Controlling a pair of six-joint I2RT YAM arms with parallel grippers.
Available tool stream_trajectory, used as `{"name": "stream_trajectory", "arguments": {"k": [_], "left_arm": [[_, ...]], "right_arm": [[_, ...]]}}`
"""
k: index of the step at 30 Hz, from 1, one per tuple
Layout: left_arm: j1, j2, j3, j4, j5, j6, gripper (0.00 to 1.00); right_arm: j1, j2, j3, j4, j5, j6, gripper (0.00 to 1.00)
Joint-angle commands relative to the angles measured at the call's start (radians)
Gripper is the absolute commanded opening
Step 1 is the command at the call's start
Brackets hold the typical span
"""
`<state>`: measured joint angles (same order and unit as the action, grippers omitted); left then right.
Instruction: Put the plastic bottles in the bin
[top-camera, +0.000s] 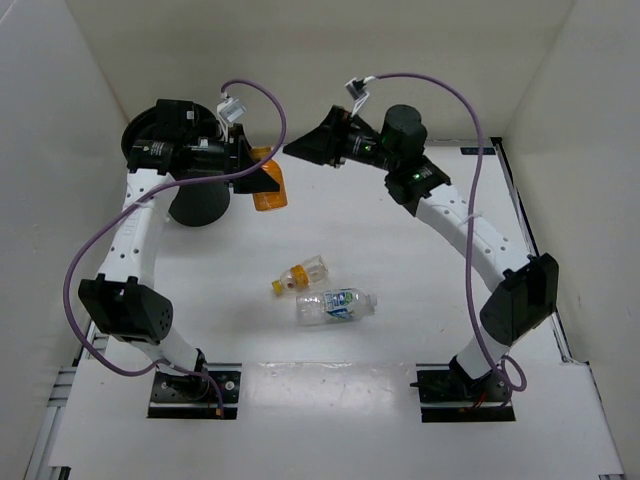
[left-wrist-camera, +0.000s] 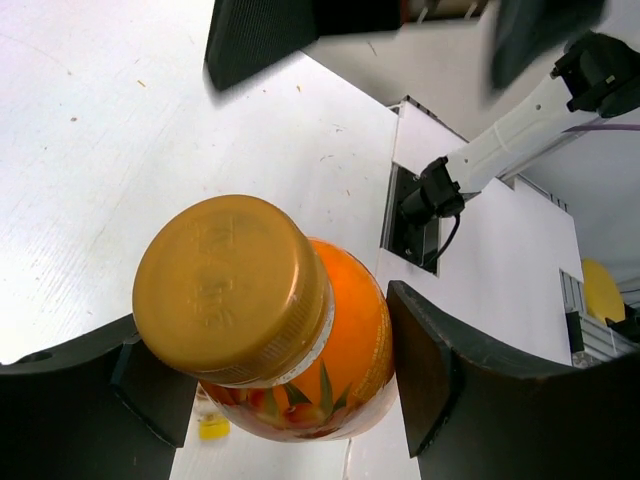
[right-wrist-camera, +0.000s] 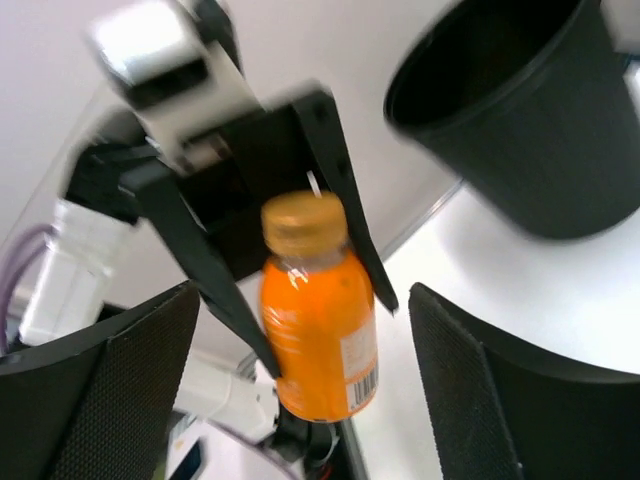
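Note:
My left gripper (left-wrist-camera: 285, 385) is shut on the orange-filled bottle (left-wrist-camera: 345, 330), which has a gold cap, and holds it in the air to the right of the black bin (top-camera: 200, 208). From above the bottle (top-camera: 268, 186) sticks out of the left gripper (top-camera: 262, 176). My right gripper (top-camera: 300, 148) faces it from the right, open. In the right wrist view the bottle (right-wrist-camera: 318, 330) stands between the right gripper's (right-wrist-camera: 310, 370) spread pads without touching them, and the bin (right-wrist-camera: 520, 110) shows its open mouth. A yellow-capped bottle (top-camera: 298, 274) and a blue-green-labelled bottle (top-camera: 336, 305) lie mid-table.
White walls close off the table at the back and on both sides. The left arm's upper links and purple cable cover most of the bin's rim from above. Both arm bases (top-camera: 195, 388) sit at the near edge.

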<state>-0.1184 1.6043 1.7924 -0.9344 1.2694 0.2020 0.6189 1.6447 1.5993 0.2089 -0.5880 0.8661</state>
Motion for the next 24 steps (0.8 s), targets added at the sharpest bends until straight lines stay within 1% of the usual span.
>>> {"name": "stream_trajectory", "arguments": {"k": [1, 4, 6, 7, 9, 10, 11, 13, 14, 15, 17, 18, 20, 21, 22, 23, 24], "left_arm": [[0.005, -0.037, 0.001, -0.015, 0.056, 0.030, 0.10], [0.005, -0.037, 0.001, -0.015, 0.056, 0.039, 0.10], [0.005, -0.037, 0.010, -0.015, 0.010, 0.039, 0.10], [0.016, -0.037, 0.048, -0.015, -0.017, 0.039, 0.10], [0.025, -0.037, 0.099, -0.024, -0.183, 0.078, 0.10], [0.025, -0.052, 0.152, -0.024, -0.268, 0.092, 0.10], [0.025, -0.064, 0.165, 0.002, -0.461, 0.093, 0.10], [0.025, -0.122, 0.142, 0.089, -0.688, 0.093, 0.10], [0.025, -0.142, 0.122, 0.205, -0.808, 0.093, 0.10], [0.016, -0.155, 0.108, 0.253, -1.031, 0.115, 0.10], [0.016, -0.126, 0.134, 0.325, -1.218, 0.181, 0.10], [0.016, -0.103, 0.150, 0.338, -1.360, 0.207, 0.10], [0.034, -0.022, 0.195, 0.347, -1.462, 0.270, 0.10], [0.048, 0.006, 0.208, 0.347, -1.540, 0.286, 0.10], [0.063, 0.035, 0.220, 0.347, -1.567, 0.312, 0.10], [0.072, 0.087, 0.229, 0.347, -1.594, 0.312, 0.13], [0.072, 0.115, 0.248, 0.356, -1.634, 0.321, 0.22]], "right_arm": [[-0.018, -0.056, 0.085, 0.000, 0.016, -0.027, 0.90], [-0.018, -0.056, 0.085, -0.009, 0.016, -0.027, 0.90], [-0.027, -0.056, 0.085, -0.043, 0.016, -0.047, 0.90], [-0.027, -0.056, 0.085, -0.061, 0.030, -0.056, 0.90], [-0.027, -0.094, 0.076, -0.129, 0.080, -0.105, 0.91], [-0.027, -0.106, 0.076, -0.166, 0.106, -0.131, 0.91], [-0.027, -0.126, 0.076, -0.248, 0.131, -0.160, 0.91], [-0.027, -0.147, 0.076, -0.321, 0.189, -0.239, 0.91], [-0.027, -0.172, 0.058, -0.371, 0.204, -0.257, 0.91], [-0.027, -0.184, 0.042, -0.387, 0.217, -0.274, 0.91], [-0.027, -0.218, -0.011, -0.439, 0.266, -0.309, 0.91], [-0.027, -0.218, -0.025, -0.466, 0.292, -0.320, 0.91], [-0.027, -0.230, -0.035, -0.537, 0.356, -0.351, 0.92], [-0.027, -0.230, -0.035, -0.622, 0.393, -0.351, 0.95], [-0.027, -0.209, -0.035, -0.664, 0.445, -0.380, 0.95], [-0.027, -0.198, -0.035, -0.702, 0.459, -0.392, 0.96], [-0.027, -0.185, -0.026, -0.768, 0.459, -0.406, 0.99]]}}
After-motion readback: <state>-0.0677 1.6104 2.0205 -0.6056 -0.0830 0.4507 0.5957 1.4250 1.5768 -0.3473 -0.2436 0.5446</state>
